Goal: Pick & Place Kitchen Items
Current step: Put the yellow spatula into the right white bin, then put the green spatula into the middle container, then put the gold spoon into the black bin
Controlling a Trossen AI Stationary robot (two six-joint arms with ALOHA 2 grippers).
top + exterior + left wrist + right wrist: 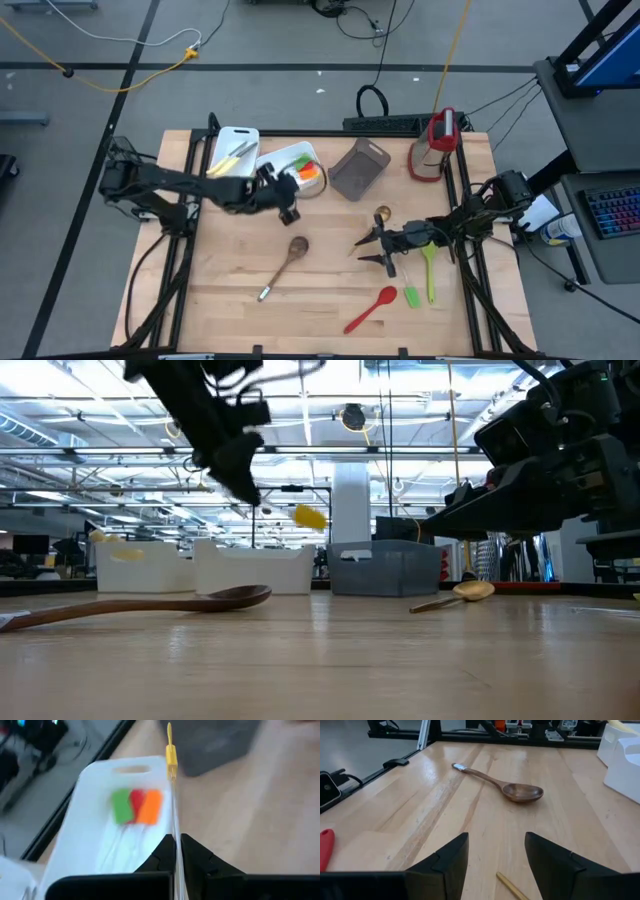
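Now, left gripper (176, 851): pinched tight on the yellow spatula (171, 757).
Tip: let go only when it hangs over the white bin (90, 785).
Right gripper (496, 854): fingers apart, holding nothing.

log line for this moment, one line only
left gripper: shut on yellow spatula, over white bin | right gripper: open, empty, above table near gold spoon | wooden spoon: on table

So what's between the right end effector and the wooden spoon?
The tip of the gold spoon's handle; the right wrist view shows it on the table between the open right end effector and the wooden spoon.
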